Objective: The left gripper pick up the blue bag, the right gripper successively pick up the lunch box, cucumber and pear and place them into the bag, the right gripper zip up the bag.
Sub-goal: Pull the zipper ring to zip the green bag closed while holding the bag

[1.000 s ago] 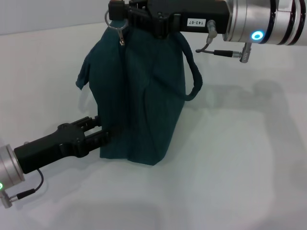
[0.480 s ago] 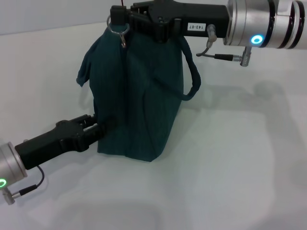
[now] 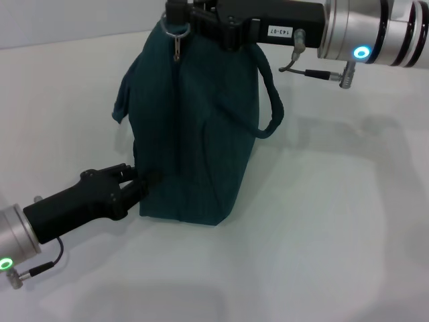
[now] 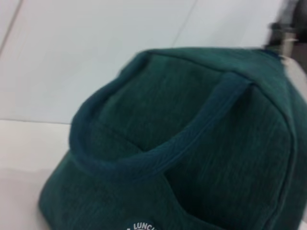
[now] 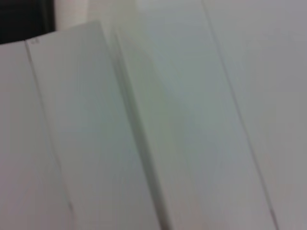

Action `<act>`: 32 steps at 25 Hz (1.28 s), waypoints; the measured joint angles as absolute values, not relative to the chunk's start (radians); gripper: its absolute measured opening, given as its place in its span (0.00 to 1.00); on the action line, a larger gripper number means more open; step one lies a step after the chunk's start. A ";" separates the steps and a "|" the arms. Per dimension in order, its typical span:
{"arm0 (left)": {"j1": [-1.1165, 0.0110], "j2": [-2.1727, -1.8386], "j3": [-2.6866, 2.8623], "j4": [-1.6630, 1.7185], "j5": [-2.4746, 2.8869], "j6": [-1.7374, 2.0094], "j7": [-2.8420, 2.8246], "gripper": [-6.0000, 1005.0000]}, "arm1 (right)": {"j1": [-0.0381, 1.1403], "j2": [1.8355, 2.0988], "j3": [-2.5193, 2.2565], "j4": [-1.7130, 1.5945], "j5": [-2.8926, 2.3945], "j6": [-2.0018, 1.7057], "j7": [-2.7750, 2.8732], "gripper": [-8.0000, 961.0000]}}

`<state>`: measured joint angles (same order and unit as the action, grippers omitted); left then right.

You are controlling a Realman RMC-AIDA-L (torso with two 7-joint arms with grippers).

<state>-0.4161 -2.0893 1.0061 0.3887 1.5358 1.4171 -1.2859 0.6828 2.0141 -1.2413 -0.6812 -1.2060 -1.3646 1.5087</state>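
The blue bag (image 3: 194, 127) stands upright, right gripper (image 3: 179, 15) fingers pinching its zipper ring (image 3: 177, 29); left gripper (image 3: 137, 184) unclear.

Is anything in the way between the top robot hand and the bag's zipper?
No, nothing visible. The right gripper is already at the top of the blue bag, right by the zipper pull. The left gripper is low against the bag's side.

zipper ring (image 3: 177, 31) and right pincer (image 3: 179, 15) now farther right
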 joint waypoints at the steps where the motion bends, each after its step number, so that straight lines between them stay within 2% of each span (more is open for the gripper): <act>1: -0.416 -2.089 1.006 0.386 1.536 1.419 -1.271 0.26 | 0.681 2.014 -1.241 -0.678 -1.208 -1.351 1.500 0.02; 32: -0.410 -2.093 1.006 0.347 1.528 1.404 -1.162 0.08 | 0.689 2.012 -1.234 -0.675 -1.205 -1.259 1.403 0.02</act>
<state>-0.4100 -2.0933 1.0057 0.3471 1.5281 1.4041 -1.1621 0.6888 2.0125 -1.2344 -0.6747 -1.2050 -1.2592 1.4030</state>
